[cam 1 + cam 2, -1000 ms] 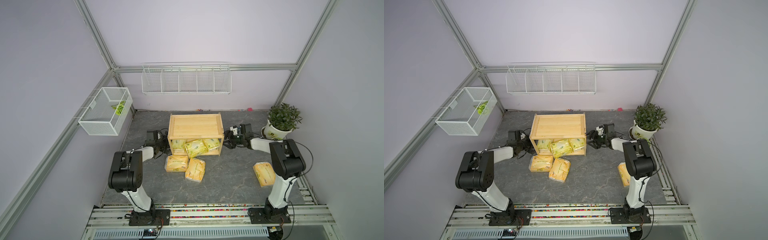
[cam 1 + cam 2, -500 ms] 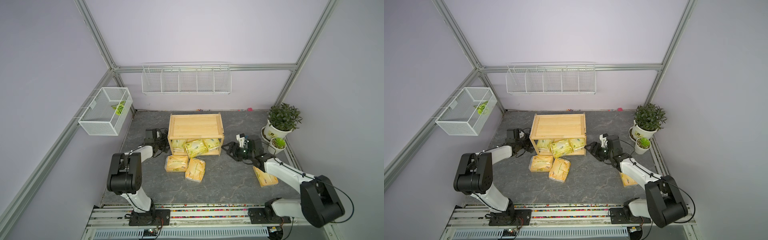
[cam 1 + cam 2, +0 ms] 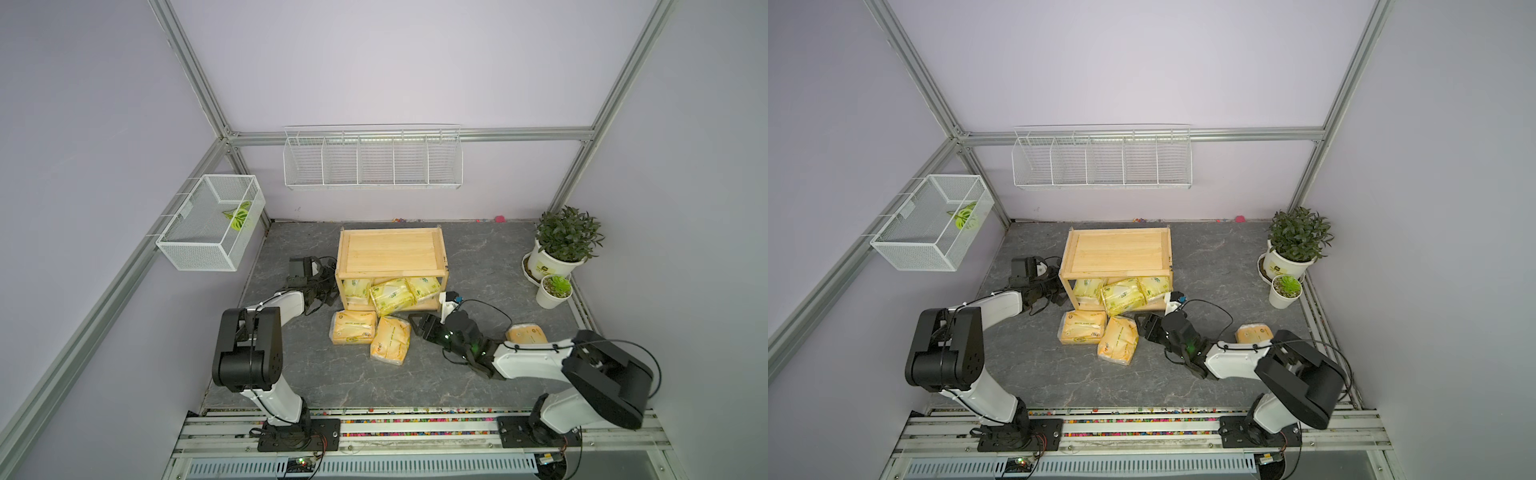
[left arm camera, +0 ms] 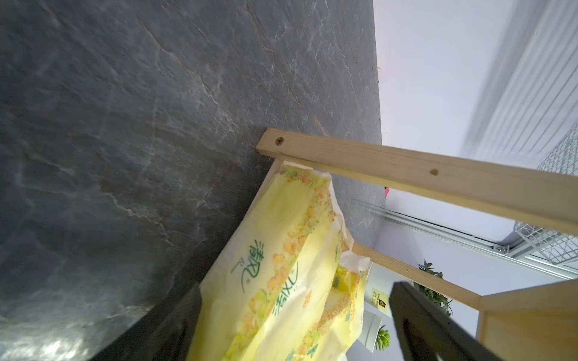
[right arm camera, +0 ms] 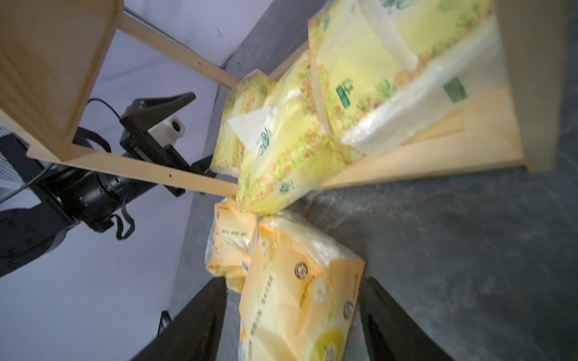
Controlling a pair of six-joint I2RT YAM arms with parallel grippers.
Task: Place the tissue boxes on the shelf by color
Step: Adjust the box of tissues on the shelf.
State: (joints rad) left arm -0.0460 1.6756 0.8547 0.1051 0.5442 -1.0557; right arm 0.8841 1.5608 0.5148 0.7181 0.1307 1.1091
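Right hand (image 5: 294, 283) lies low over the table (image 3: 332, 382) just in front of the shelf (image 3: 390, 253). Its jaws are spread and empty, still to the right of an orange pack (image 5: 300, 300) and pointing toward it. Coming in flat like this makes sense, I judge: the pack is soft and rests on its broad face, so its narrow width is the only span the hand can close on. A 2nd orange pack (image 3: 353, 328) lies touching it, nearer the shelf's front left leg. That leaves little room on that side, and the neighbour could get nudged. The 3rd orange pack (image 3: 525, 333) lies well off to the front right of the shelf, half hidden by the right arm.

All 3 yellow-green packs (image 3: 392, 296) sit crowded on the shelf's lower board; the middle 1 is tilted and hangs out past the front edge. The top board is bare, so by colour the orange ones most likely belong there, which calls for a lift clear over its rim.

Left hand (image 3: 326, 289) is at the shelf's left side, level with the lower board. Its wrist view shows a yellow-green pack between its fingers (image 4: 416, 328), probably to steady or push that row in, but I cannot tell whether it grips the pack or merely reaches around it
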